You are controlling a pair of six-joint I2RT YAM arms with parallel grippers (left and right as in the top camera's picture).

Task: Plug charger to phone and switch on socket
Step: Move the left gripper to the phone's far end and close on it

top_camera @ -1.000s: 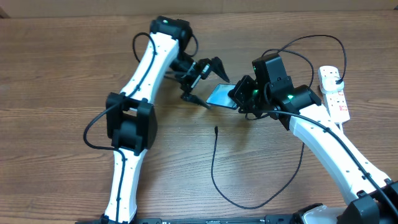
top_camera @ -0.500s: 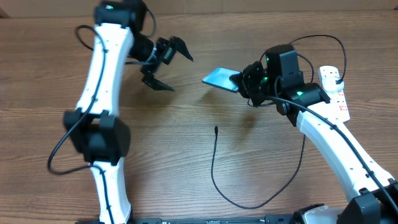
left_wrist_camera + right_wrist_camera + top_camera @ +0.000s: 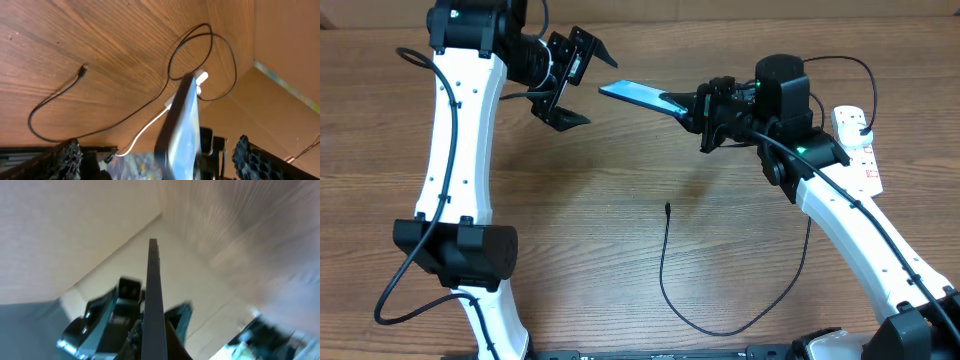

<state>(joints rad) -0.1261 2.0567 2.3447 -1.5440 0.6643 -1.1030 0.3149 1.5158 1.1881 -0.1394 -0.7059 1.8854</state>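
While the right gripper pinches the phone by one end, jaws closed on the frame, the handset sticks out to the left, up off the table with its lit screen slanting. In the right wrist view the phone shows edge-on, a thin dark blade.

Over to the left gripper: it's spread wide with nothing in it, and the phone's free end sits right at its mouth. Touching or not, I cannot tell. From the left wrist, the phone hangs blurred between the two fingers.

Down on the wood the charger lies loose. Its connector tip is near the table's centre, well apart from the phone, and the cable loops round toward the socket at the right edge.
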